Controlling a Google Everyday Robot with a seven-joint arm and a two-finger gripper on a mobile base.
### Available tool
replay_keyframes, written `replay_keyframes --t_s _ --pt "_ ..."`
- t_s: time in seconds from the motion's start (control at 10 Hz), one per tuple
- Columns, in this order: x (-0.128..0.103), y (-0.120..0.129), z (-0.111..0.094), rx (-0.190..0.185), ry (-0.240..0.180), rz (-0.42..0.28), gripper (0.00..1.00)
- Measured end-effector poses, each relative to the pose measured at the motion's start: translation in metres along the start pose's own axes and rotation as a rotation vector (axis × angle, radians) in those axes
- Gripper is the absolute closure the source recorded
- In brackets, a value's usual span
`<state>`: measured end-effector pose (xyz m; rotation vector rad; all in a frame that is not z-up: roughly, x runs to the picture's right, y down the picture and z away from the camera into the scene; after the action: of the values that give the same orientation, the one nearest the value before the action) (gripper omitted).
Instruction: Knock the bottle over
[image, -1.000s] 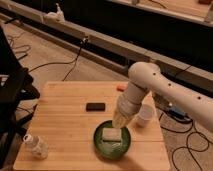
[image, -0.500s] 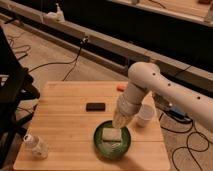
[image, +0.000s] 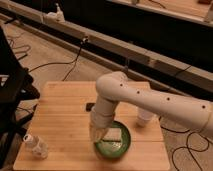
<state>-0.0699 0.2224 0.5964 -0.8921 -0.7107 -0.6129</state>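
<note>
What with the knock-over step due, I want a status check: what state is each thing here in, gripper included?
bottle: standing near a corner of the table, not knocked over.
gripper: jaws shut, well above the table, apart from the bottle.
green bowl: upright, a pale block inside.
paper cup: upright, partly behind the arm.
black object: lying flat.
</note>
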Motion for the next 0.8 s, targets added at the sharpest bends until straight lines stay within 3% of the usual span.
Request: replay_keyframes --t_s 0.3,0.8 --pt "-0.061 -0.023 0.036 -0.043 -0.076 -0.125 1.00" --pt "-0.145 -0.065 0.080 -0.061 -0.209 -0.260 1.00"
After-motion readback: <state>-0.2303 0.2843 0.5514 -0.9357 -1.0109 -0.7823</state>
